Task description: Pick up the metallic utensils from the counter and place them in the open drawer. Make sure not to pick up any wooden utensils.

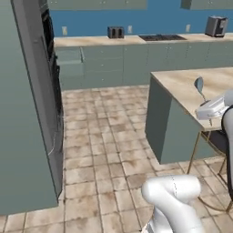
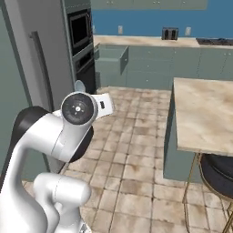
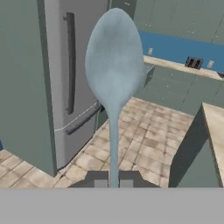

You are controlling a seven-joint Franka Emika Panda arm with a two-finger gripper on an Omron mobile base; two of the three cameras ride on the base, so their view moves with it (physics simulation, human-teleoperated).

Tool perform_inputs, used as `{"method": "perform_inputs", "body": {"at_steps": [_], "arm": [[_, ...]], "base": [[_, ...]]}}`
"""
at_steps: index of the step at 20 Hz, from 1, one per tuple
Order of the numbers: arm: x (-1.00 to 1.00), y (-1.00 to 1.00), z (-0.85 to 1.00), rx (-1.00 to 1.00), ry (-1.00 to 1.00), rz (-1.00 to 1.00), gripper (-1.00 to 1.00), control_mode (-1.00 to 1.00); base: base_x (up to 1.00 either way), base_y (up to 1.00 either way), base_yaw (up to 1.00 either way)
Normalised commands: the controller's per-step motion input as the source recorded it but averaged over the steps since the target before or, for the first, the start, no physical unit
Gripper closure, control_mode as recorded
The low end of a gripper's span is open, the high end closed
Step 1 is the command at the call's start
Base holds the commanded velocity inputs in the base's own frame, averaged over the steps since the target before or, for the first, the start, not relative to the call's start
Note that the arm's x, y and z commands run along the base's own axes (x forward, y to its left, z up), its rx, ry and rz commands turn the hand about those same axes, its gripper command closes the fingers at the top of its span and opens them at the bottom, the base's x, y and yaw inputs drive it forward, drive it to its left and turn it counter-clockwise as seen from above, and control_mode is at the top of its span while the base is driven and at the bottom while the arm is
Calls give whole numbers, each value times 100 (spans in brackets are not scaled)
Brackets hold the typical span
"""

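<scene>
1. Fridge (image 3: 65, 83): it stands at 9 o'clock in the hand view, grey door and upright handle, beside the oven (image 2: 79, 32) column seen in the right base view.
2. Drawer (image 2: 109, 57): pulled out of the far cabinets, at 11 o'clock in the right base view and at 4 o'clock of the spoon bowl in the hand view. It sits well apart from the end effector, across the tiled floor.
3. Spoon (image 3: 113, 65): held upright, bowl up at 12 o'clock in the hand view, handle running down to 6 o'clock between the finger tips. In the left base view it shows at 3 o'clock, over the tabletop (image 1: 182, 84) edge.
4. End effector (image 3: 113, 181): closed tight on the spoon's handle end, nothing else in its hold.
5. Handling, as a judgement: the spoon is probably light and stiff, but smooth metal on a thin handle may slip or pivot. A hold this low leaves the bowl far out, so it could swing; a grip nearer the middle would be steadier.
6. Tabletop: at 3 o'clock in the right base view, marbled, with a stool (image 2: 218, 175) under its near edge.
</scene>
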Motion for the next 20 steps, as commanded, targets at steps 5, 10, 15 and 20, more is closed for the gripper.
{"method": "perform_inputs", "body": {"at_steps": [5, 10, 15, 20], "arm": [[0, 0, 0, 0, 0, 0, 100, 100], [0, 0, 0, 0, 0, 0, 100, 100], [0, 0, 0, 0, 0, 0, 100, 100], [0, 0, 0, 0, 0, 0, 100, 100]], "base": [[100, 69, -18], [100, 23, -13], [100, 11, -5], [100, 12, 2]]}}
